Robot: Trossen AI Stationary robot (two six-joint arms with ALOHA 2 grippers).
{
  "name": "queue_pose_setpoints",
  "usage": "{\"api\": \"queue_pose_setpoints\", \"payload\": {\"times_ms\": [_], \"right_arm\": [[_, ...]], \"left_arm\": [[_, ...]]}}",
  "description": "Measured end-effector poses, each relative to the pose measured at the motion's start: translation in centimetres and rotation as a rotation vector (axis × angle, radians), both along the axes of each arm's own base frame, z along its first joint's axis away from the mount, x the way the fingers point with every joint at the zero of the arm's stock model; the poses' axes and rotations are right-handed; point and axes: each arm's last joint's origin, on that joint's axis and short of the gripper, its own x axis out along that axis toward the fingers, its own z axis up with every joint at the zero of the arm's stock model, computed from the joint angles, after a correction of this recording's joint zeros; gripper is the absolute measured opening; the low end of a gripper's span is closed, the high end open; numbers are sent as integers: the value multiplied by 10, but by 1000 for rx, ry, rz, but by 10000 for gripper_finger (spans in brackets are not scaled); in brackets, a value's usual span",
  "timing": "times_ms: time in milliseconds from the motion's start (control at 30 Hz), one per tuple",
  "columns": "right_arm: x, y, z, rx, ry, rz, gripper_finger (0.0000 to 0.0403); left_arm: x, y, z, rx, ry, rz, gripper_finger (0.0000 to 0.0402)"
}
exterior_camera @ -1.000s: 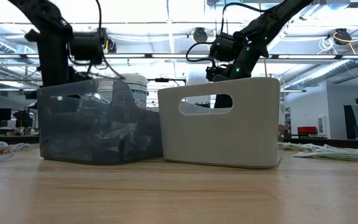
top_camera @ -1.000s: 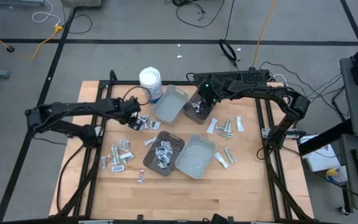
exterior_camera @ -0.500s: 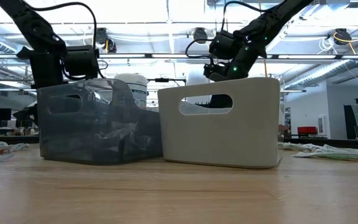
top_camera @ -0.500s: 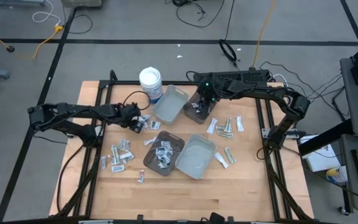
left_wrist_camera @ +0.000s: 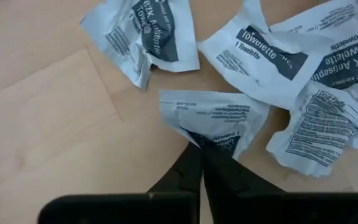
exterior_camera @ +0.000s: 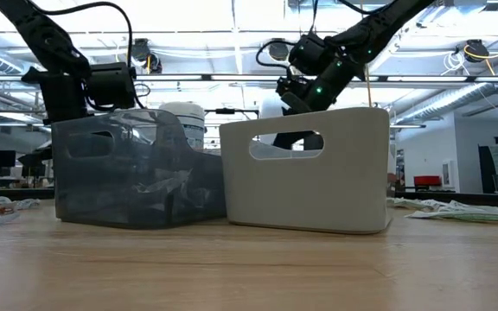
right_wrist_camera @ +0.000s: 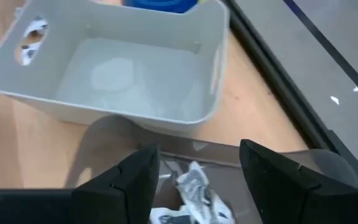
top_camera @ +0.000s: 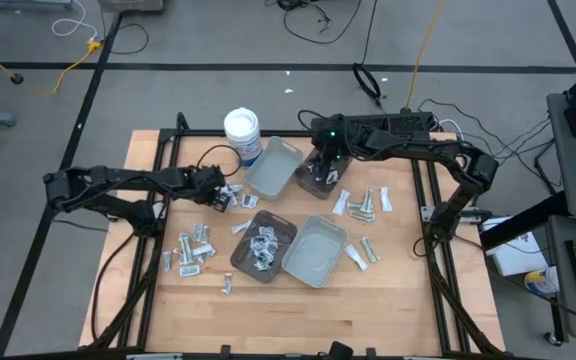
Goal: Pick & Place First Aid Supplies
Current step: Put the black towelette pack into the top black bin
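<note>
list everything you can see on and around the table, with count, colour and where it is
table: one, pale wood, centre of the high view
grey trays: two, light grey, one far centre, one near centre-right, both look empty
brown trays: two, smoky brown, one near centre, one far under the right gripper, both with packets inside
tub: one, white with blue label, far left of centre
first aid packets: dozens, white and silvery, scattered left, right and in the brown trays
left gripper: dark, shut on the corner of a white towelette packet on the table's left
right gripper: dark, open, above the far brown tray
</note>
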Motion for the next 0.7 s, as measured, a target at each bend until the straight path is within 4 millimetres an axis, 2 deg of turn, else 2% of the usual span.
{"api": "queue_pose_setpoints", "payload": {"times_ms": [200, 700], "right_arm": [[8, 15, 1, -3, -6, 47, 213], [23, 48, 1, 6, -18, 136, 212]], "left_arm": [[-11, -7, 14, -63, -66, 52, 3], [-18, -20, 66, -22, -524, -72, 1]]}}
